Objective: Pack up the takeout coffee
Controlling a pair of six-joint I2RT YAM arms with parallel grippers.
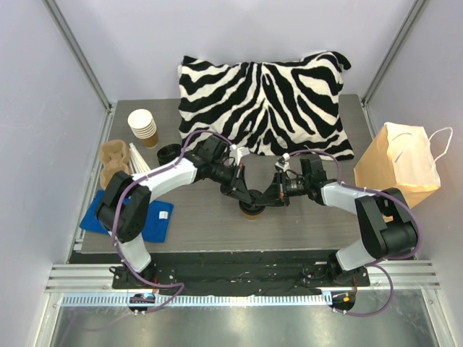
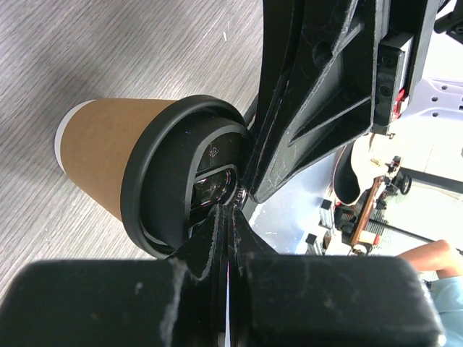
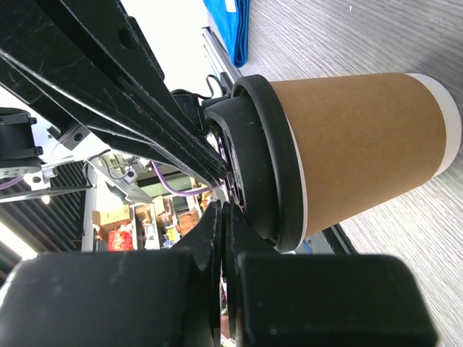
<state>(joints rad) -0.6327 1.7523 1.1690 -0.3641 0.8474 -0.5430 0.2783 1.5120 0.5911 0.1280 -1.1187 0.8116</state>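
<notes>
One grey wood-grain table (image 1: 202,217) carried everything. Largest on it was one zebra-striped pillow (image 1: 264,101), lying across the far middle. Two arms reached in from the near edge, one from the left and one from the right, and met in front of the pillow. One brown paper bag (image 1: 398,165) with white cord handles stood at the right edge of the table. One blue cloth (image 1: 158,220) lay flat at the near left, partly under the left arm. Just beyond it sat one cardboard cup carrier (image 1: 113,160). At the far left stood one stack of lidless paper cups (image 1: 143,126); how many cups it held was unclear from above. One short pile of black lids (image 1: 168,153) lay just right of that stack.

The single takeout coffee (image 2: 108,152) stood upright on the table at the near middle, between the two arms, with its black lid seated on the rim. The left pincer (image 2: 226,217) was closed, its fingers pressed together with nothing between them and their tips on the lid's top. The right pincer (image 3: 223,217) was likewise closed and empty, its tips on the same lid from the other side.
</notes>
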